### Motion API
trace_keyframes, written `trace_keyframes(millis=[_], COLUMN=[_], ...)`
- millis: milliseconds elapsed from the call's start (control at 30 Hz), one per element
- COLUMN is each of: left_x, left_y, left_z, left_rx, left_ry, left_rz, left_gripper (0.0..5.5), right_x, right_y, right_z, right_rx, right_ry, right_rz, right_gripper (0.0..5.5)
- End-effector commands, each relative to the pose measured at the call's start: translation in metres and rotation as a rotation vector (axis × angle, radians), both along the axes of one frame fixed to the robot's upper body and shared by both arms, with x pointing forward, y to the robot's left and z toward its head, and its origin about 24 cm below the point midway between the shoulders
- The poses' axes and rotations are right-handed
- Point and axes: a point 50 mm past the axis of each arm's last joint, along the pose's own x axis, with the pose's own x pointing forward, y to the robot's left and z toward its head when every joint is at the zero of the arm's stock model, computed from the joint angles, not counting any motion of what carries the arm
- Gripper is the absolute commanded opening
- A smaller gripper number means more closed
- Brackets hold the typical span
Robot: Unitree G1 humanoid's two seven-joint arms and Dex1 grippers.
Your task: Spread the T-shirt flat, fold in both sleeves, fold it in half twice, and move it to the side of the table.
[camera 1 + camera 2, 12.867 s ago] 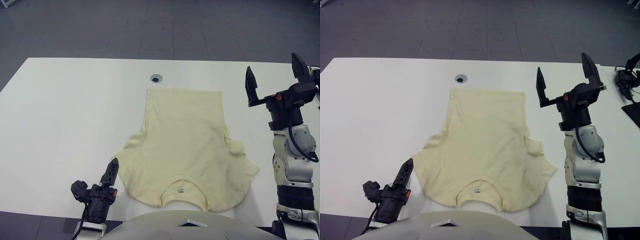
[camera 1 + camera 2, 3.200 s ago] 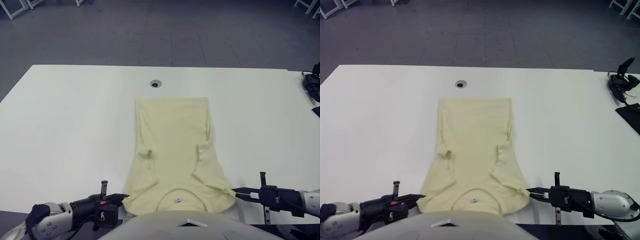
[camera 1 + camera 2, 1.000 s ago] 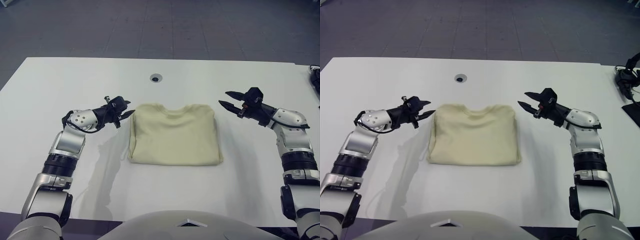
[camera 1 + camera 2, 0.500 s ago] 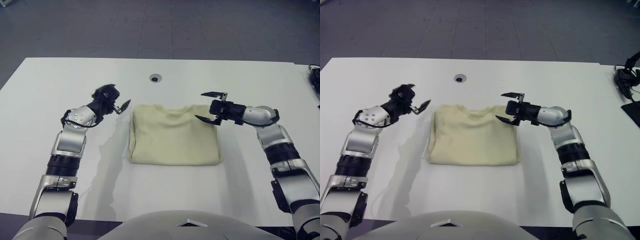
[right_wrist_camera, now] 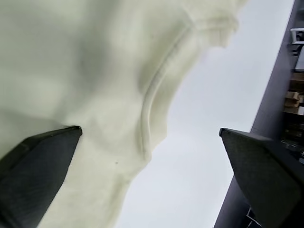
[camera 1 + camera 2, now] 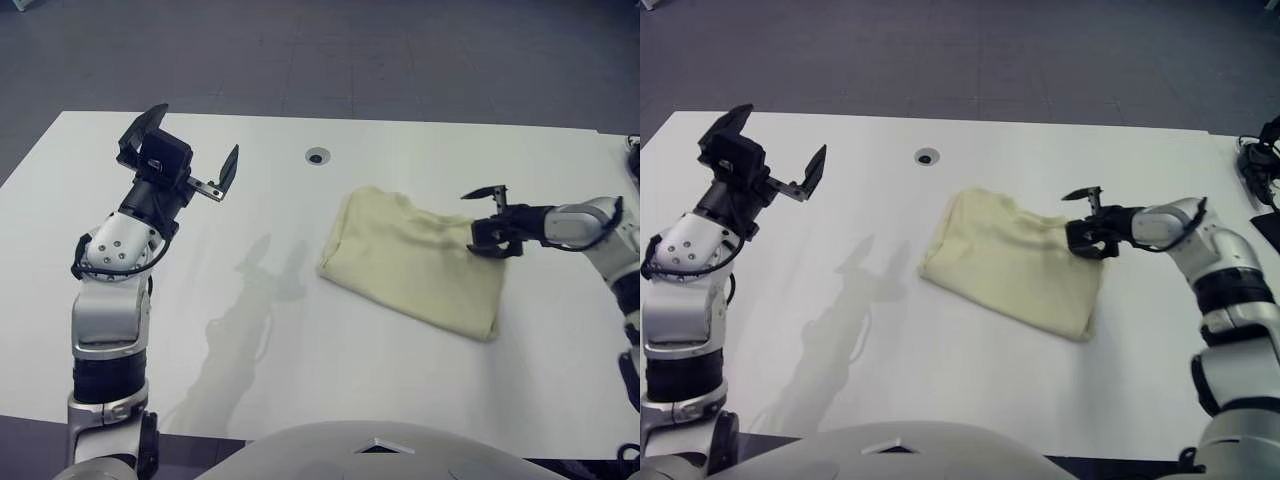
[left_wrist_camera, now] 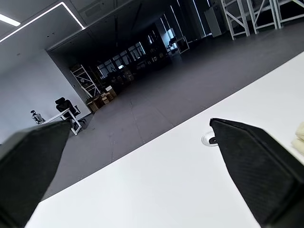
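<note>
T-shirt — a soft pale-yellow folded pad, edge partly hidden behind the spread-fingered right gripper — lies skewed; left gripper raised, agape.

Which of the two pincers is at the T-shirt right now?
The right pincer: it sits at the right edge of the T-shirt, jaws open around the cloth. The left pincer is raised above the left side of the table, apart from the shirt.
</note>
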Motion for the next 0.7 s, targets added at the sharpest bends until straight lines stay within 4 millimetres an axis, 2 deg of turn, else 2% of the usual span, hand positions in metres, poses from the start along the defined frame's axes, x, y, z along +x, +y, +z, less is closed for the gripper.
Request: trace_keyframes(millis=[33, 167, 300, 400, 500, 600, 700], left_x=[-0.01, -0.011, -0.009, -0.009, -0.009, -0.011, -0.014], left_y=[-0.011, -0.019, -0.025, -0.029, -0.028, -0.023, -0.016], left_z=[-0.018, -0.02, -0.022, -0.026, -0.028, -0.027, -0.028], left_rx=[-0.031, -0.026, -0.011, 0.014, 0.044, 0.05, 0.061], left_ry=[0.068, 0.073, 0.088, 0.102, 0.103, 0.102, 0.102], left_rz=[-0.009, -0.034, -0.065, -0.089, -0.092, -0.082, -0.062], left_gripper=[5.36, 5.36, 5.36, 5.36, 5.36, 5.36, 5.36], right_x=[-0.061, -0.094, -0.111, -0.108, -0.102, -0.09, -0.074], right_y=[0.026, 0.064, 0.089, 0.107, 0.118, 0.114, 0.114], right_z=[-0.017, -0.016, -0.024, -0.03, -0.026, -0.016, 0.001], right_rx=[0.07, 0.22, 0.297, 0.364, 0.441, 0.442, 0.513], right_ry=[0.309, 0.438, 0.466, 0.379, 0.288, 0.172, 0.026], right_rz=[0.12, 0.238, 0.307, 0.341, 0.35, 0.337, 0.318], right_gripper=[5.4, 5.4, 5.4, 5.4, 5.4, 5.4, 5.4])
